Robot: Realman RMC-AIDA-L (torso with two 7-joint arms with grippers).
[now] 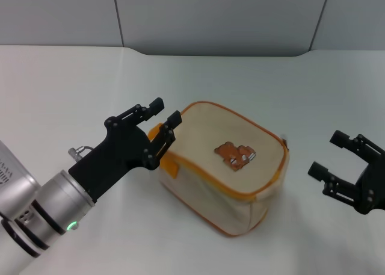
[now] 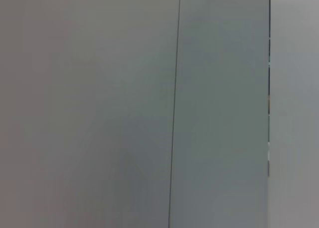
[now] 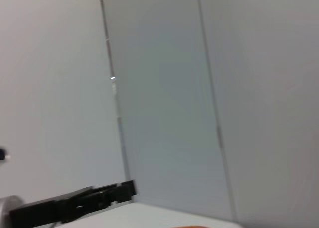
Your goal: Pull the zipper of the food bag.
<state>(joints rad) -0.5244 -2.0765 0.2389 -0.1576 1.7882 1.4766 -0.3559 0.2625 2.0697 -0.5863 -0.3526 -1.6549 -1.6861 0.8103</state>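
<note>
Beige canvas of the bag sits on the table just ahead of the unclenched left gripper, zipper pull unseen, so best pinching squarely and hauling along the orange rim, right gripper unclenched well off.

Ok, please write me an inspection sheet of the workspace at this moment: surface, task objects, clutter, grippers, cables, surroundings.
Surface: white table, bare around the bag.
Food bag: beige food bag with orange piping, bear patch facing up, lying mid-table.
Zipper: orange zip line round the rim; the pull tab cannot be made out.
Clutter: nothing seen.
Left gripper: left gripper open, fingers at the bag's left end by the orange strap; contact cannot be told.
Right gripper: right gripper open, hovering to the right of the bag, apart from it.
Cables: a short cable with a silver plug at the left arm's wrist.
Surroundings: grey wall panels behind the table; both wrist views show mostly wall.
</note>
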